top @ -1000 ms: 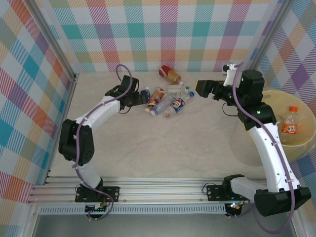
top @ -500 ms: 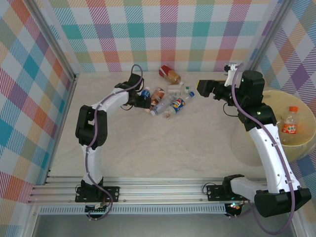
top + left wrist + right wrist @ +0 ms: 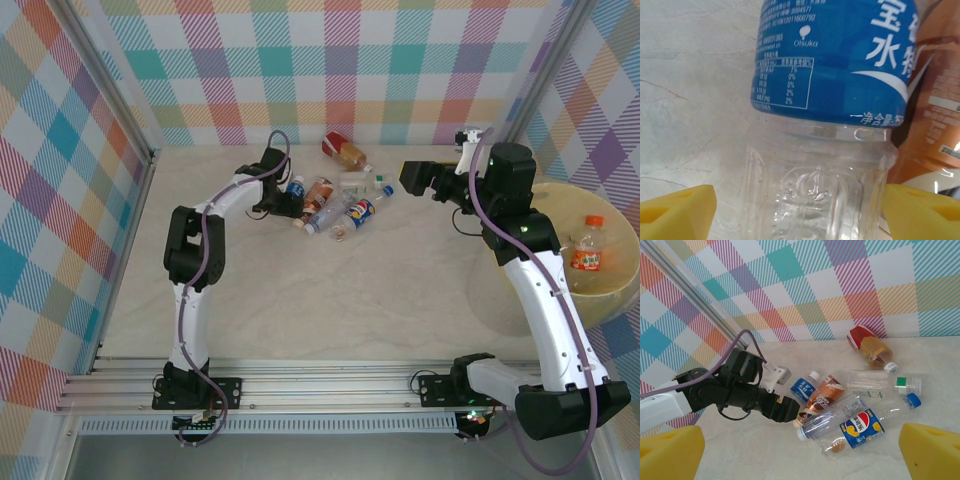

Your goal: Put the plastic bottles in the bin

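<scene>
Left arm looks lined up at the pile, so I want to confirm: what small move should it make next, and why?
Probably close the left gripper. Its yellow foam fingers sit open on either side of the ribbed body of the clear plastic bottle with the blue label, so a squeeze should grip it.

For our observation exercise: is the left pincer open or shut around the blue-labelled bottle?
Open: the left pincer straddles the blue-labelled bottle, table showing beside one yellow finger.
</scene>
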Robot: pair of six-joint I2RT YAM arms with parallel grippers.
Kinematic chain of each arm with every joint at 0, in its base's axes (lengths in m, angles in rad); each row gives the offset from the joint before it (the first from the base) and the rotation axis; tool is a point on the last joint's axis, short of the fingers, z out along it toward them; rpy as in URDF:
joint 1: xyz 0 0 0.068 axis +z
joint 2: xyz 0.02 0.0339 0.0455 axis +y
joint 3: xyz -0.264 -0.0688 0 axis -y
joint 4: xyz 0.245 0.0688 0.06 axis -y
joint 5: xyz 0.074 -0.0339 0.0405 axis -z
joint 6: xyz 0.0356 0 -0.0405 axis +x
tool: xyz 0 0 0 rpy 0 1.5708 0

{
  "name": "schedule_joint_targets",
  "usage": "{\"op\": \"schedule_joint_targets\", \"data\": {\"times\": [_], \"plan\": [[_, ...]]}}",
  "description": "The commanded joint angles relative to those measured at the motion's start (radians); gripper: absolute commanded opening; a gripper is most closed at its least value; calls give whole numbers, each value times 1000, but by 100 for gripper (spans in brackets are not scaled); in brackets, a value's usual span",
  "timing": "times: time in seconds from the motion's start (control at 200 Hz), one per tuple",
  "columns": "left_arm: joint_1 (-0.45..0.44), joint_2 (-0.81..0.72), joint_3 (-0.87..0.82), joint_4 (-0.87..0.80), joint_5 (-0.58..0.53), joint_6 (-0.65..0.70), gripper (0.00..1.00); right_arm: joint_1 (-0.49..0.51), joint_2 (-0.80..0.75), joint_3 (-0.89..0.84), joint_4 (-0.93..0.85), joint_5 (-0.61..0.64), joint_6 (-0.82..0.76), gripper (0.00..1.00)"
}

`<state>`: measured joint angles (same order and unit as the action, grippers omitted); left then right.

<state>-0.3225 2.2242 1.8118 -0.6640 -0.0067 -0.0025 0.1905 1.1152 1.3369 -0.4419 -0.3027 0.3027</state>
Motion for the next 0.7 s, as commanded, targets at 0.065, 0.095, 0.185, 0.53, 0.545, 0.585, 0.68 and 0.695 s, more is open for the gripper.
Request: {"op": "schedule_joint_targets", "data": {"times": [0.065,0.095,0.185,0.53,0.545,0.585,0.68,0.695], "plan": [[14,46,48,-36,26,16,83,6,-11,-8,13,2,-3,100],[14,53,54,-37,29,18,82,6,-10,-8,12,2,-2,100],[16,70,62,-37,34,15,82,6,-9,-7,11,4,-2,100],[16,85,59,-27,21,14,72,7,-2,-10,9,2,4,100],[16,83,56,-26,21,14,71,7,-2,-10,9,1,4,100],[16,75,47,-21,24,15,68,7,0,-10,9,1,6,100],[16,42,9,2,22,11,62,7,8,-11,11,-3,7,100],[16,37,4,7,21,10,61,7,8,-11,13,-3,8,100]]}}
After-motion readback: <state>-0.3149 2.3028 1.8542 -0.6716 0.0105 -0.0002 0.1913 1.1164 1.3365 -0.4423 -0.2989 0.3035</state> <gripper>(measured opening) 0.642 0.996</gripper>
